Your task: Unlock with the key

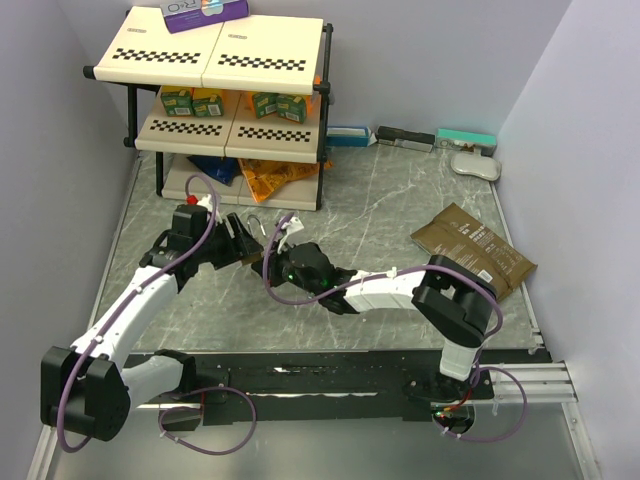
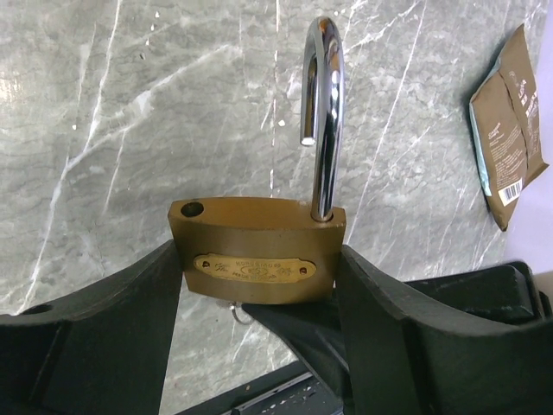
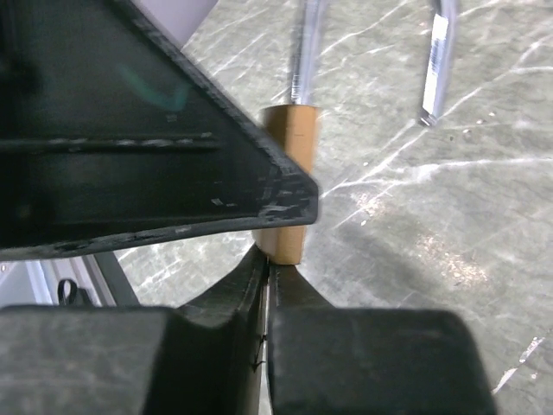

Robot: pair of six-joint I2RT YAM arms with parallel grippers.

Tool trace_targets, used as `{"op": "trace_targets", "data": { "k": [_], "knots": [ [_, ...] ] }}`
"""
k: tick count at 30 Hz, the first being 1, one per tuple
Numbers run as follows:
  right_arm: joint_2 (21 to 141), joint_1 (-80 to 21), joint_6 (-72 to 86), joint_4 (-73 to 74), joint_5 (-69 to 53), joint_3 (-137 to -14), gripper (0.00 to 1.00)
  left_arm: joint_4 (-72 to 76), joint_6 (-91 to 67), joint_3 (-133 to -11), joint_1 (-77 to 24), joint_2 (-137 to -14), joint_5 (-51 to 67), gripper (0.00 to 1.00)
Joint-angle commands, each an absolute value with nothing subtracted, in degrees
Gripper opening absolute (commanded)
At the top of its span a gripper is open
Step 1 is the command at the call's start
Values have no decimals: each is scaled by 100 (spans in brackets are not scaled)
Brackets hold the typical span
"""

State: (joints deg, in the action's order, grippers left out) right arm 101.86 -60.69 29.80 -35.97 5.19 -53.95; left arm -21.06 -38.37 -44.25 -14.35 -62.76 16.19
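- Clamped in left gripper (image 1: 243, 243): brass padlock (image 2: 257, 251), upright, with one dark finger (image 2: 130, 337) pressed flat against each narrow side of its body.
- On top of padlock: steel shackle (image 2: 326, 112) sprung open, one leg seated in the body, the free end lifted clear of its hole.
- For left arm (image 1: 140, 300): a long, low reach from its base at the near edge, forearm slanting away and inward up to padlock. Wrist tilted well downward, with padlock held off the marble table (image 1: 400, 200).
- For right arm (image 1: 385, 288): elbow folded high, well apart from padlock and close above its own base. Forearm stretched nearly flat across the table toward padlock, wrist ending just below and beside it.
- At padlock's underside: right gripper (image 3: 268, 270), jaws pressed together to a thin seam, tips right up against the brass bottom edge.
- At those tips, directly under padlock: key (image 2: 235, 311), pinched. Only a small pale metal bit shows, the rest hidden between the fingers.
- Beyond padlock, away from the arm bases: shelf rack (image 1: 225, 60) with checker-edged boards.
- Well apart from padlock, on the right arm's side: brown pouch (image 1: 472, 250) lying flat on the table.
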Motion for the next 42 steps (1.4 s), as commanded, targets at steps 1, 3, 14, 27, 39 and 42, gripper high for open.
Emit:
{"op": "trace_targets", "data": {
  "k": [1,3,14,27,39,42],
  "knots": [
    [10292,-6047,3015,-3700,536,-5660,0,-1564,-3902,-4553,-1450,-6099,1793,1],
    [10275,-6056,3050,-3718,527,-5590,0,-1538,-3859,-4553,-1442,-6152,1732,1],
    [10160,-6073,3392,-3964,115,-5080,0,-1415,-3779,-4755,-1441,-6565,1468,1],
    [9739,-6310,3498,-3876,-132,-4553,0,-1222,-4008,-4965,-1424,-7004,1424,1],
    [8958,-6442,3691,-3973,158,-3799,0,-1336,-3674,-5089,-1371,-7198,1266,1],
    [8309,-6390,3700,-3938,439,-3377,0,-1432,-3332,-4975,-1345,-7093,1379,1]
  ]
}}
